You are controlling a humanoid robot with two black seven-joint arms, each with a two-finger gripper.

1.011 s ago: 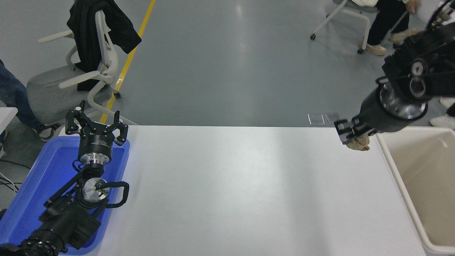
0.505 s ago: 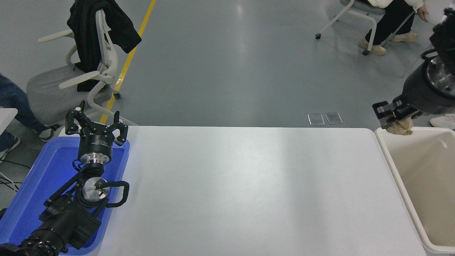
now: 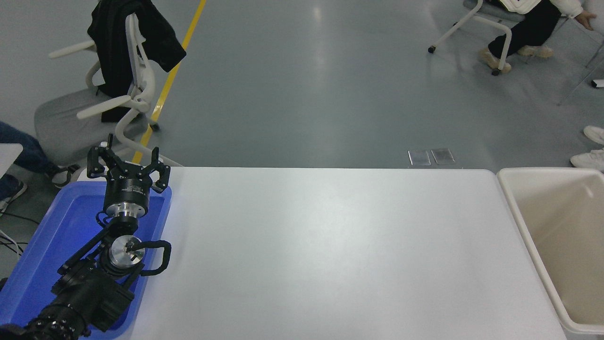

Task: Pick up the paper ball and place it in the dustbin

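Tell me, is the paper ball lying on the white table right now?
No, the white table shows a bare top, and no paper ball appears anywhere, including the visible part of the dustbin.

- My single head camera sits high on my side, looking forward and down across the white rectangular worktop (image 3: 330, 245).
- It reaches the grey floor (image 3: 292, 85) beyond.

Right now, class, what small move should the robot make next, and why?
Probably carry the ball on over the dustbin and open the right gripper: neither it nor the paper ball is visible, and the visible part of the dustbin shows no ball. The left gripper sits parked over the blue tray.
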